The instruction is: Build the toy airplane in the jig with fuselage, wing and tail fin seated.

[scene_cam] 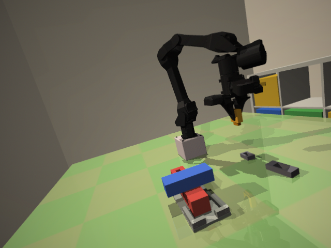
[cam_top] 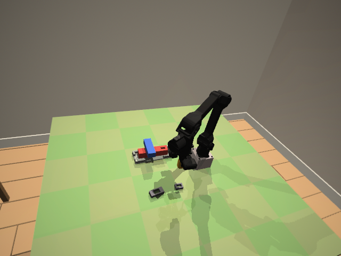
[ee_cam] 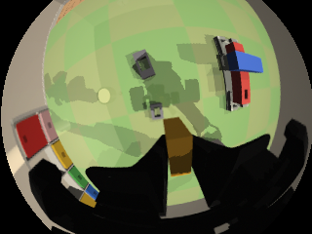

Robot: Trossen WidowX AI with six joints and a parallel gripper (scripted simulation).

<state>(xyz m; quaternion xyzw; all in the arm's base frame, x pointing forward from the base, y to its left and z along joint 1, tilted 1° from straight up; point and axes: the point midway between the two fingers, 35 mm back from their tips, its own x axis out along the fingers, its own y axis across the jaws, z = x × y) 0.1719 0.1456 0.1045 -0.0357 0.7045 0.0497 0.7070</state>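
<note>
Over the green checkered mat (cam_top: 110, 198) (scene_cam: 117, 192) (ee_cam: 195, 29), the gripper (cam_top: 179, 165) (scene_cam: 237, 113) (ee_cam: 174, 136) is pinching the orange tail fin (cam_top: 179, 164) (scene_cam: 237, 117) (ee_cam: 178, 146) in the air, while nearer me the blue wing (cam_top: 149, 148) (scene_cam: 188, 179) (ee_cam: 249, 62) is lying across the red fuselage (cam_top: 161, 150) (scene_cam: 199, 200) (ee_cam: 245, 89) in the gray cradle (cam_top: 137, 161) (scene_cam: 222, 211) (ee_cam: 229, 99).

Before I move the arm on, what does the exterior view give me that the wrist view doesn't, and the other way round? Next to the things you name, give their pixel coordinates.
Exterior only: the arm's pale base block (scene_cam: 191, 147) and the tab under the orange tail fin (scene_cam: 237, 116) (ee_cam: 178, 143).
Wrist only: a red bin (ee_cam: 32, 136) in the shelving.
Both: the claw (scene_cam: 237, 113) (ee_cam: 174, 136) shut on the fin, the blue wing (scene_cam: 188, 180) (ee_cam: 248, 62) across the red fuselage (scene_cam: 199, 201) (ee_cam: 245, 94), and two dark holders (scene_cam: 282, 169) (ee_cam: 150, 71) (scene_cam: 247, 156) (ee_cam: 156, 117).
</note>
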